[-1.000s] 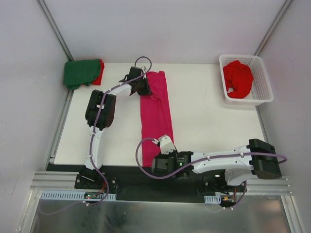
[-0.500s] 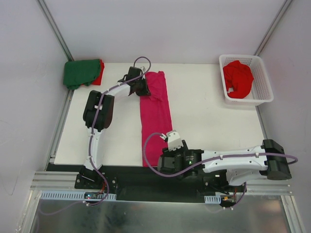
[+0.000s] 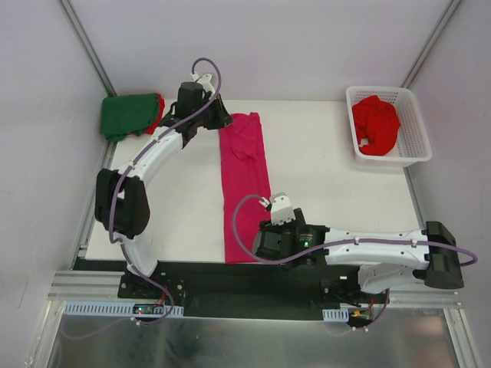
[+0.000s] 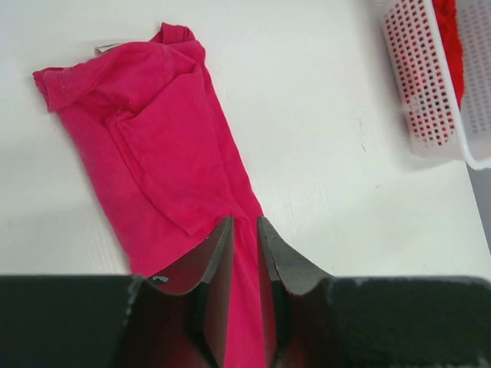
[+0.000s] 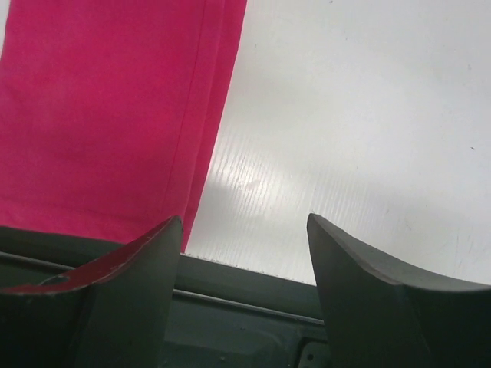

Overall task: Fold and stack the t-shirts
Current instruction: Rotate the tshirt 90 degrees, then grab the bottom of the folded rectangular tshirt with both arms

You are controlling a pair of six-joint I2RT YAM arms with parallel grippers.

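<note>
White table (image 3: 330,192) under pale walls carries a magenta-pink t-shirt (image 3: 245,184), folded into a long strip running from the far edge to the near edge. The left hand (image 4: 244,222) hangs over its far end, its 2 fingers slightly apart. The right hand (image 5: 244,218) sits at the near edge beside the strip, fingers wide apart and empty. At the far left corner a green t-shirt (image 3: 126,115) lies on a red t-shirt (image 3: 159,115). A second red t-shirt (image 3: 376,126) fills the basket (image 3: 414,149) at the far right corner.

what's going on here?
Two arms are working the pink t-shirt, folded into a long strip on the table. The left gripper is at its far end, jaws barely apart, grip unclear; the right gripper is open by the near hem. A green t-shirt lies far left; a red t-shirt sits in the basket.
</note>
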